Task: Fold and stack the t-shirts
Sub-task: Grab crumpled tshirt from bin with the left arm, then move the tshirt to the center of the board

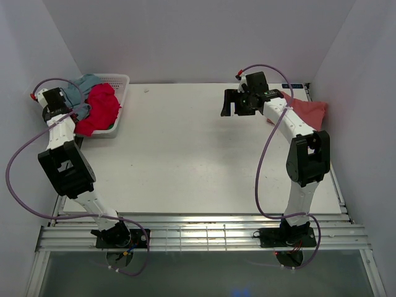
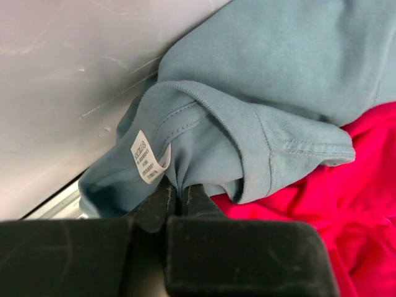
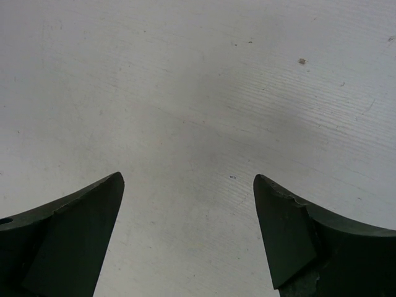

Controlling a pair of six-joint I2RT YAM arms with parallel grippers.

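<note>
now the teal shirt (image 2: 278, 74) lies bunched in the basket (image 1: 122, 80), no long axis readable, with the red shirt (image 1: 99, 108) heaped against it and spilling over the basket's near rim. the left gripper (image 2: 179, 190) is pinched tight on a teal fold by the label (image 2: 145, 158). well right of the basket, the right gripper (image 3: 189, 185) hangs spread wide, holding nothing, over the table (image 1: 179, 154); a pink shirt (image 1: 311, 111) lies farther right.

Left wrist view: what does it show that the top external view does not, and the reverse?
Only left wrist: a white label on the teal shirt, and the left gripper shut on that cloth. Only top external: the basket, a salmon-pink shirt, the right gripper open above the table. Both: the teal shirt touching the red shirt.
</note>
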